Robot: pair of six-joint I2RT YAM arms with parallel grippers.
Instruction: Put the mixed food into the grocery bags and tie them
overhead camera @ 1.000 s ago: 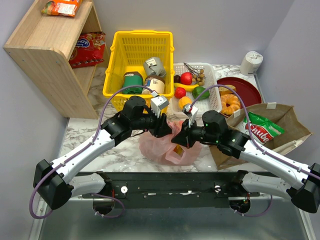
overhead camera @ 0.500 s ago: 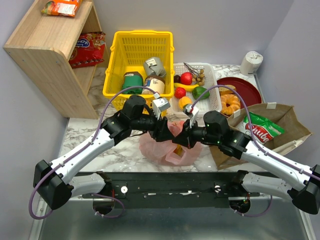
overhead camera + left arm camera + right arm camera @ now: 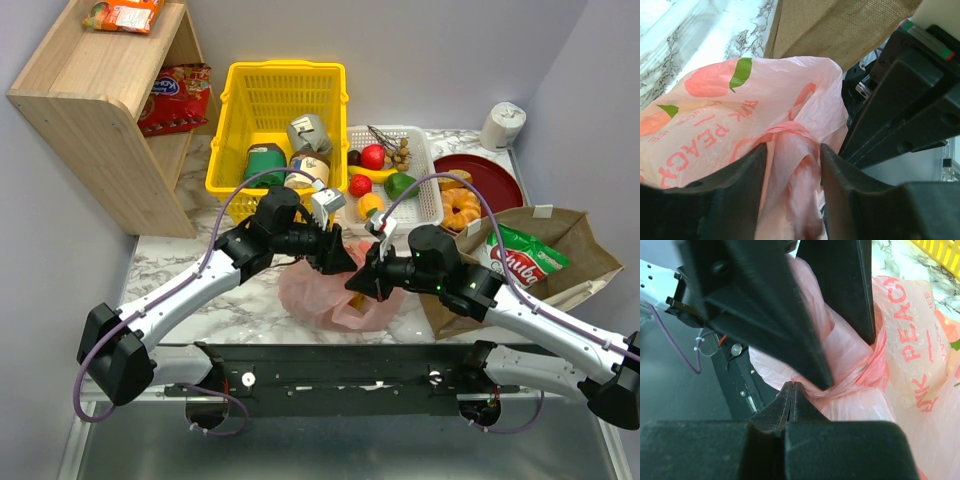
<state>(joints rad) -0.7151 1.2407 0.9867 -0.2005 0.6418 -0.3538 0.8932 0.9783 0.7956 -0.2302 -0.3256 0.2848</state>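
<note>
Left gripper [image 3: 792, 150] jaws stand apart, straddling the pink bag's [image 3: 715, 115] twisted handle [image 3: 790, 132]; right gripper [image 3: 791, 389] is pinched shut, the knot [image 3: 860, 370] just ahead of its tips. I'd close left firmly, then draw both apart evenly.

A pale wooden shelf [image 3: 90, 110] stands at the far left, with an orange snack packet [image 3: 122, 14] lying on its top and a red snack packet [image 3: 177, 97] propped inside it. Just beside it on the marble table [image 3: 160, 270] sits a yellow basket [image 3: 285, 95] holding a green tin [image 3: 266, 163], a grey tin [image 3: 308, 132] and a jar [image 3: 312, 168]. To the right of the basket is a white tray [image 3: 425, 190] with a red round fruit [image 3: 373, 156] and a green fruit [image 3: 400, 184] in it. Further right a red plate [image 3: 495, 180] carries golden pastries [image 3: 461, 208], and a white roll [image 3: 502, 125] stands behind it near the wall
</note>
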